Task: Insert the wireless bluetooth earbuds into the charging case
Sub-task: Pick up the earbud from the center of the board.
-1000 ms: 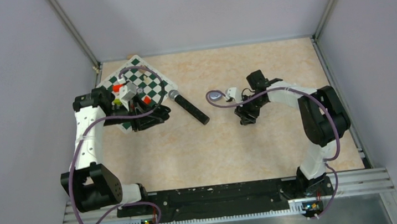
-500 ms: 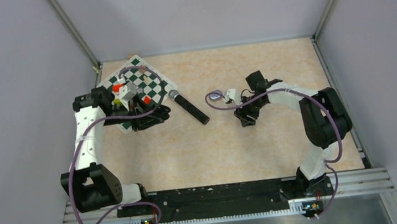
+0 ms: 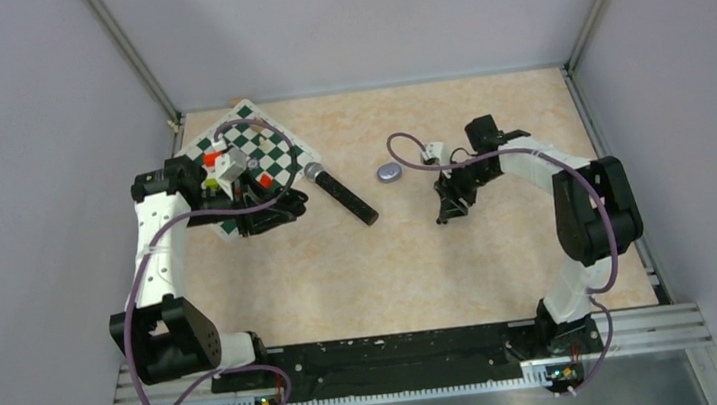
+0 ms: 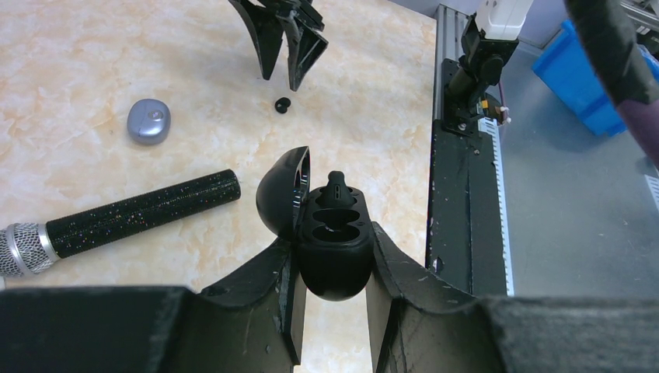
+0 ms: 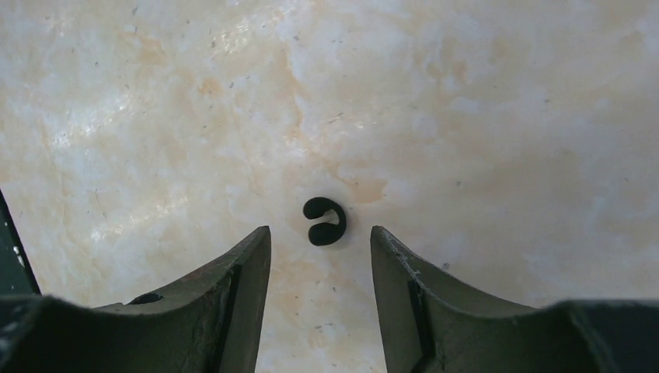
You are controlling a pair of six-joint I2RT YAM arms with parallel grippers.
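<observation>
1. Left gripper: clamped on black oval charging case, lid hinged open at ten o'clock. One glossy black earbud sits in the far socket; the near socket shows hollow.
2. Right gripper: fingers parted moderately, gripping nothing, pointing down at the beige marbled table.
3. Loose glossy black earbud: on the table, twelve o'clock from the fingertip gap, touching neither finger.
4. Closed grey-purple oval case: ten o'clock from the right gripper, apart.
5. Black glitter-handled microphone with silver mesh head: nine o'clock from the held case.
</observation>
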